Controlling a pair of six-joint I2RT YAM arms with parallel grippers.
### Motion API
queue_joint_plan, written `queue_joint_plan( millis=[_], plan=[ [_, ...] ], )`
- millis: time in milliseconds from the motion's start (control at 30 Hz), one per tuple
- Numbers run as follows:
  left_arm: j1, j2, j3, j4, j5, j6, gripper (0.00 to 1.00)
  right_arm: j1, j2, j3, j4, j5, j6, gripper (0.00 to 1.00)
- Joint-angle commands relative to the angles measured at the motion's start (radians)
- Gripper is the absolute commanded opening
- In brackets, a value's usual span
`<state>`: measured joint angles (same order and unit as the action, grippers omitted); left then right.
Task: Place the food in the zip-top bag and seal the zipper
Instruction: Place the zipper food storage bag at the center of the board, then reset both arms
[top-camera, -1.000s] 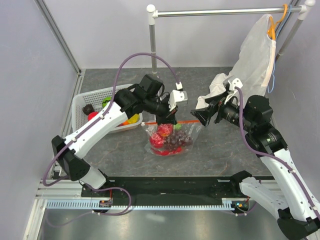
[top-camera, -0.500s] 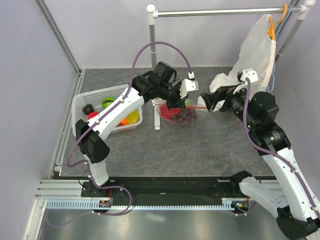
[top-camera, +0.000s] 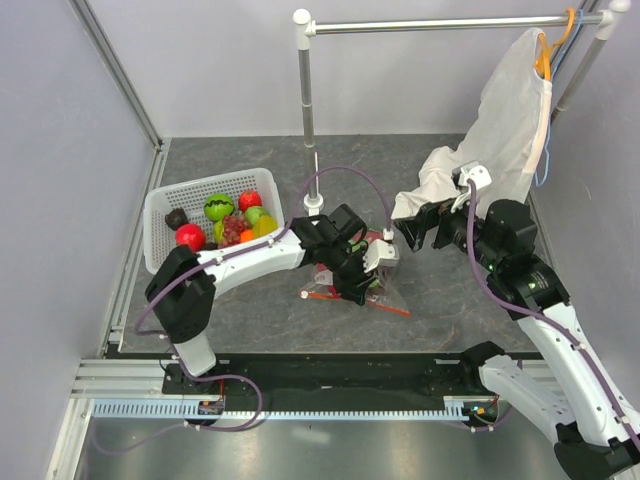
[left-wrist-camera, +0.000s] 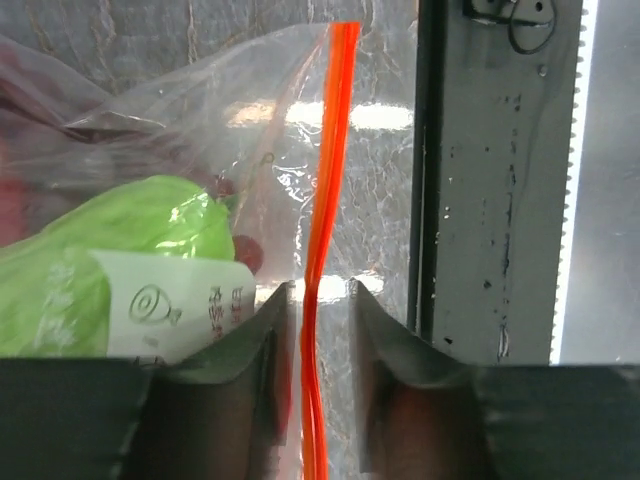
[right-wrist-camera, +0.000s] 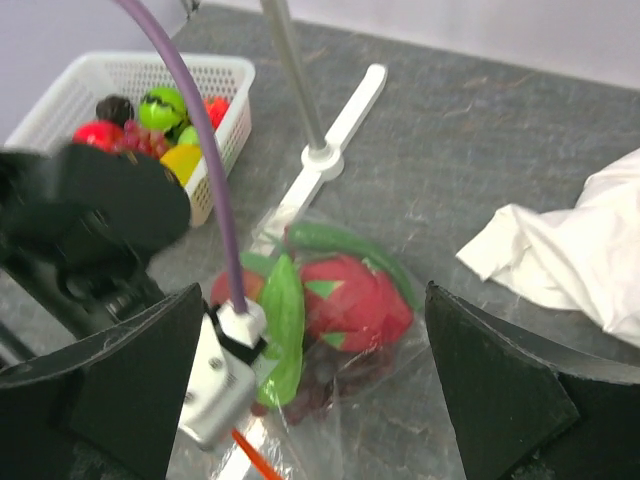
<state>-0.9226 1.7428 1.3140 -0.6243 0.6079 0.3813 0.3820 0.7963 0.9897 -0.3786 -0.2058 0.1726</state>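
**Top view.** A clear, thin, rectangular zip-top bag (top-camera: 388, 292) lies near the middle of the tabletop, slightly toward the near edge. Its narrow orange-red zipper (top-camera: 395, 308) runs along the side nearest that edge. The left gripper (top-camera: 362, 283) is lowered onto the bag, and the right gripper (top-camera: 408, 232) is held just beyond it, toward the right edge. More glossy plastic toy fruits (top-camera: 218, 208) are held in a white slotted plastic basket (top-camera: 160, 205) by the left edge. A white garment cover (top-camera: 515, 100) hangs at the far right corner.

**Left wrist view.** The zipper (left-wrist-camera: 335, 130) is shown passing between the jaws of the left gripper (left-wrist-camera: 318, 292), which stand close on either side. Whether the strip is pinched cannot be told. Wrinkled, shiny film, a smooth green piece (left-wrist-camera: 150, 215) and a white printed label (left-wrist-camera: 170, 300) are seen beside it. Laying the bag down and letting go of it is judged to be the step in hand. For sealing, the strip should be kept centred between the jaws and followed straight to its end. The flimsy film should be anchored against dragging, and the food kept clear of the mouth.

**Right wrist view.** The right gripper (right-wrist-camera: 312, 300) is spread wide and nothing is held in it. Below it the zip-top bag (right-wrist-camera: 400, 400) is seen to contain a red strawberry-like piece (right-wrist-camera: 355, 300), a flat green leaf (right-wrist-camera: 285, 320) and dark grapes (right-wrist-camera: 320, 385).
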Motion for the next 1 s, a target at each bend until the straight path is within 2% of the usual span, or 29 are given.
queue_joint_plan(
  millis=[0,33,67,100,167,367,400,533,567,667,800,967],
  plan=[
    [0.005,-0.149,0.031,0.061,0.021,-0.100,0.65,-0.002,-0.057,-0.025,-0.049,-0.113,-0.036,0.98],
    [0.008,-0.167,0.043,0.039,0.018,-0.099,0.78,0.000,-0.060,-0.028,-0.074,-0.118,-0.038,0.98],
    [0.016,-0.207,0.077,-0.006,0.023,-0.098,0.95,-0.002,-0.068,-0.031,-0.080,-0.121,-0.041,0.98],
    [0.037,-0.222,0.093,-0.029,0.038,-0.096,1.00,-0.002,-0.071,-0.033,-0.091,-0.125,-0.042,0.98],
    [0.077,-0.276,0.129,-0.063,0.062,-0.104,1.00,-0.002,-0.075,-0.033,-0.111,-0.144,-0.048,0.98],
    [0.416,-0.331,0.200,-0.219,0.246,-0.217,1.00,-0.002,-0.043,-0.005,-0.197,-0.165,-0.077,0.98],
    [0.492,-0.350,0.203,-0.260,0.227,-0.255,1.00,-0.002,-0.039,-0.002,-0.207,-0.161,-0.084,0.98],
    [0.625,-0.417,0.176,-0.339,0.087,-0.303,1.00,-0.002,-0.002,0.004,-0.263,-0.135,-0.091,0.98],
    [0.686,-0.434,0.156,-0.344,0.066,-0.309,1.00,-0.002,-0.002,-0.002,-0.267,-0.132,-0.096,0.98],
    [0.763,-0.521,0.071,-0.351,0.006,-0.299,1.00,-0.002,-0.022,-0.023,-0.275,-0.106,-0.105,0.98],
    [0.783,-0.658,-0.042,-0.356,-0.072,-0.266,1.00,-0.002,-0.042,-0.023,-0.293,-0.081,-0.111,0.98],
    [0.781,-0.732,-0.049,-0.379,-0.137,-0.213,1.00,-0.003,-0.071,0.001,-0.295,-0.064,-0.108,0.98]
  ],
)
